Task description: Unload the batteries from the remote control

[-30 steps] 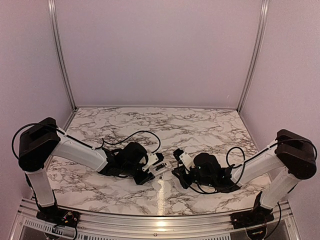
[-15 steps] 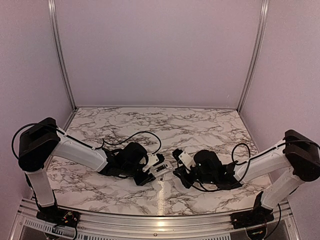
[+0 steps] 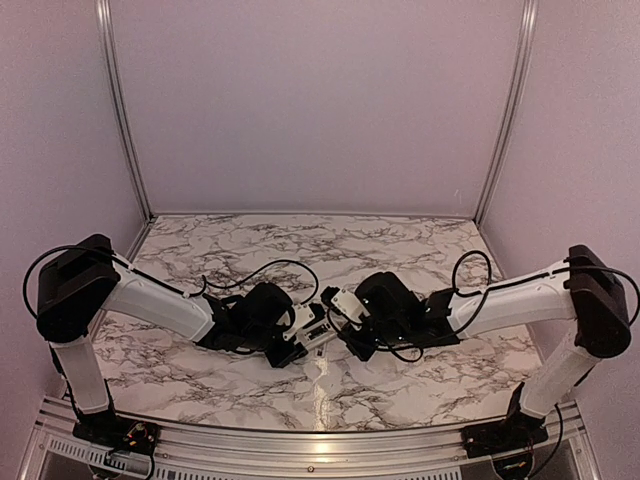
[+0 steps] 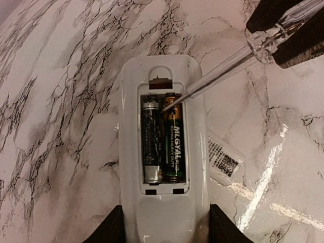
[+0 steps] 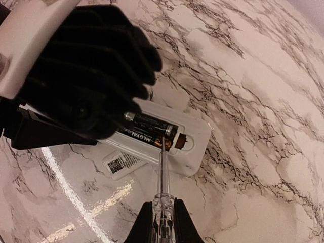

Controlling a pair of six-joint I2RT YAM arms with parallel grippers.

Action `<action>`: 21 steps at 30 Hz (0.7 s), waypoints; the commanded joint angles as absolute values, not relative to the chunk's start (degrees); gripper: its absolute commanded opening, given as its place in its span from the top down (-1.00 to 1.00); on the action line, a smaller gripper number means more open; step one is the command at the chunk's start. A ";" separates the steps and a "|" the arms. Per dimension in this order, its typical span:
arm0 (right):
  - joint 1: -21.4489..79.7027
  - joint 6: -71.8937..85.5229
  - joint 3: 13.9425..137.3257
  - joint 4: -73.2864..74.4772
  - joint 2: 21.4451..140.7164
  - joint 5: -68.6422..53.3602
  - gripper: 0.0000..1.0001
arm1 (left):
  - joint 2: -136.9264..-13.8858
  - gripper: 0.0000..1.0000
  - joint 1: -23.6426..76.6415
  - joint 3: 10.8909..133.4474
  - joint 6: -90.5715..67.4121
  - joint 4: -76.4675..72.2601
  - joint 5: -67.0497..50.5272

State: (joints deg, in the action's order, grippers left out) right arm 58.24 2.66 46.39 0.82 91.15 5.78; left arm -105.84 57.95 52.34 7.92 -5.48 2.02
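The white remote control lies back-up with its compartment open. Two dark batteries sit side by side in it, one on the left and one on the right. My left gripper is shut on the remote's near end. My right gripper is shut on a clear-handled screwdriver. Its thin grey tip rests at the far end of the right battery. The remote and batteries also show in the right wrist view. In the top view both grippers meet at the table's near middle.
The small white battery cover with a printed label lies flat on the marble table, right beside the remote; it also shows in the right wrist view. Both arms' cables loop above the wrists.
My right arm has swung left toward the remote, bringing the screwdriver tip into the battery compartment. The left arm and the remote have stayed in place.
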 commanded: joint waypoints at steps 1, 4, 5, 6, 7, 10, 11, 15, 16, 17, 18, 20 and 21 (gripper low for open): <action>59.50 -4.85 54.94 9.64 93.61 -2.34 1.00 | -105.34 1.00 59.66 53.99 10.59 -10.02 -3.69; 59.51 -9.55 61.52 16.95 95.13 -5.37 1.00 | -105.71 1.00 59.68 54.18 10.72 -9.90 -3.77; 59.38 -10.70 63.25 18.65 95.83 -5.39 1.00 | -105.81 1.00 59.68 54.27 10.77 -9.85 -3.73; 59.16 -11.95 64.73 20.05 96.67 -6.09 1.00 | -105.82 1.00 59.68 54.26 10.76 -9.89 -3.77; 58.89 -12.90 66.10 21.08 97.49 -7.00 1.00 | -105.82 1.00 59.68 54.23 10.86 -9.93 -3.99; 57.79 -14.66 67.55 21.08 99.31 -9.93 1.00 | -105.67 1.00 59.68 54.07 10.93 -10.14 -4.58; 57.42 -14.86 67.21 20.21 99.73 -10.77 1.00 | -105.58 1.00 59.68 53.94 10.98 -10.25 -4.89; 56.28 -15.20 61.33 11.22 99.07 -12.07 1.00 | -105.19 1.00 59.68 53.47 11.07 -10.89 -6.16; 56.18 -15.03 58.73 7.77 98.29 -12.23 1.00 | -105.02 1.00 59.68 53.30 11.12 -11.16 -6.68; 56.16 -14.99 55.04 3.24 96.99 -12.53 1.00 | -104.82 1.00 59.68 53.08 11.08 -11.36 -7.20; 56.18 -14.65 51.99 0.09 96.25 -12.73 1.00 | -104.59 1.00 59.68 52.89 11.01 -11.60 -7.54; 56.10 -13.66 46.07 -9.89 93.53 -12.55 1.00 | -104.08 1.00 59.67 52.46 10.83 -12.13 -8.48; 56.07 -13.07 43.55 -14.00 92.57 -11.78 1.00 | -103.87 1.00 59.63 52.33 10.77 -12.40 -8.85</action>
State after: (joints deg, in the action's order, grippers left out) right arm 54.35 -13.34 51.86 8.51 92.92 -1.39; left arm -105.71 57.89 52.21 8.12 -5.28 1.63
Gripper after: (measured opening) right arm 0.108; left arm 0.534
